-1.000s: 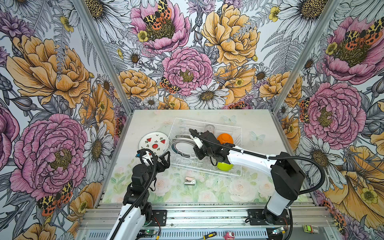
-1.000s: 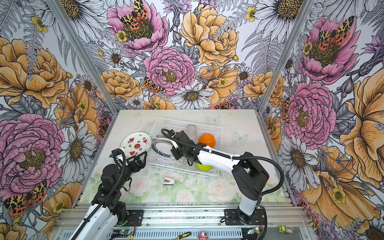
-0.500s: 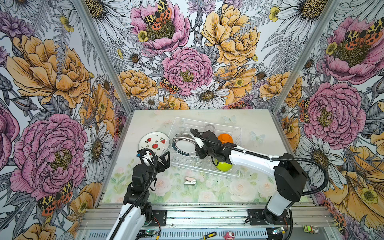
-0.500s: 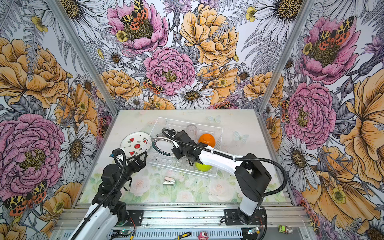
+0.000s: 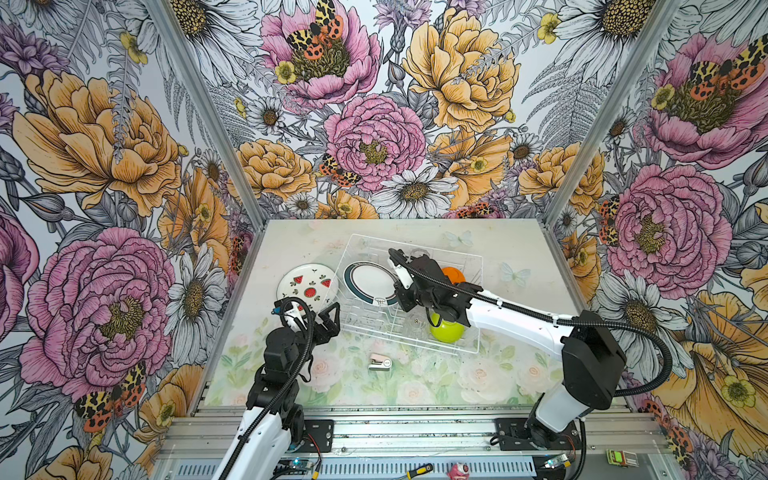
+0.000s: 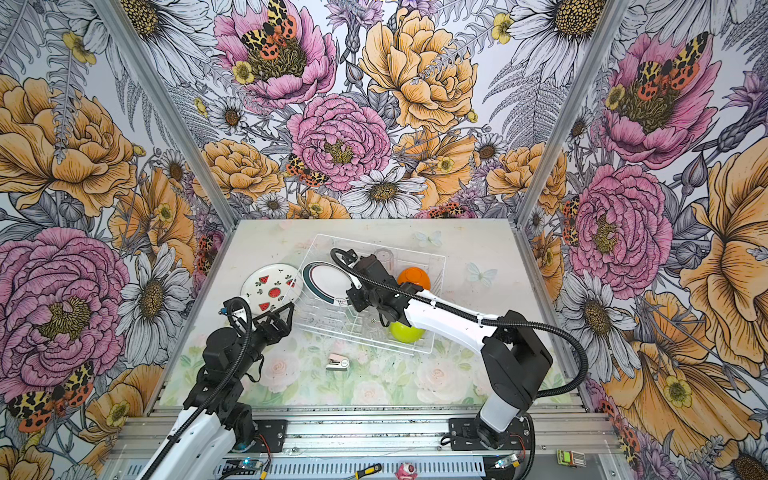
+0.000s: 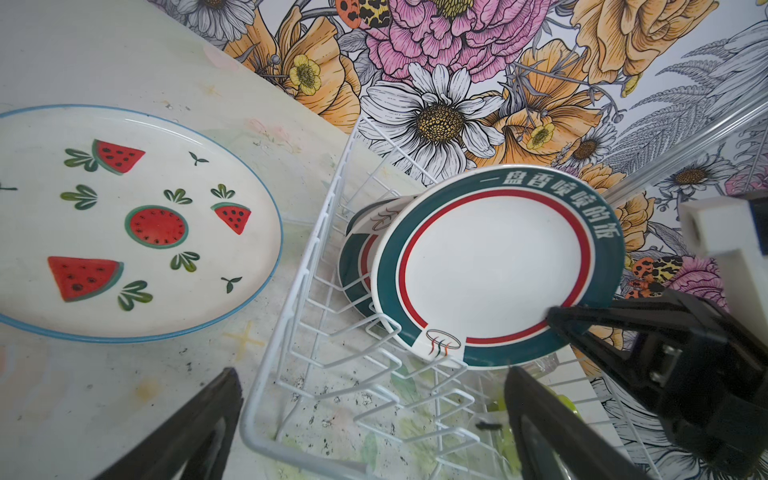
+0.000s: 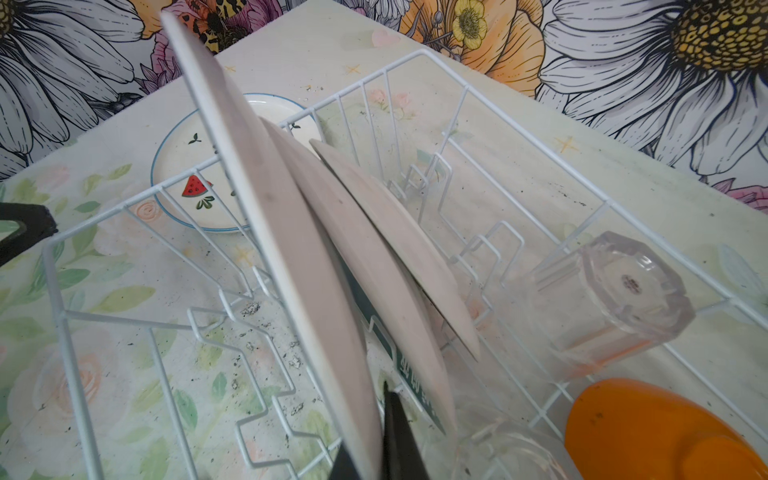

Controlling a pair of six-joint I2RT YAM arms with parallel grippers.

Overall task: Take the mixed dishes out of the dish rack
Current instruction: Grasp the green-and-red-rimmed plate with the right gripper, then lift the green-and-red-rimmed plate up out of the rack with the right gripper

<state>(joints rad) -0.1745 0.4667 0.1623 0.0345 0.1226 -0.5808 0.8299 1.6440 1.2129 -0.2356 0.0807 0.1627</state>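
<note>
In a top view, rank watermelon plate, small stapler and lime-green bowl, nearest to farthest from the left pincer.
1. Watermelon plate, just beyond the left pincer.
2. Small stapler, in front of the dish rack.
3. Lime-green bowl, inside that rack.

Top pair overlooks all; wrist views share rack [image 7: 332,415].

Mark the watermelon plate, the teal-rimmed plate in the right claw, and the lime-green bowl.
watermelon plate [image 5: 306,286]: in a top view, on its printed face.
gripped teal-rimmed plate [image 7: 494,266]: left wrist view, on its white centre.
lime-green bowl [image 5: 448,332]: in a top view, on its green side.
</note>
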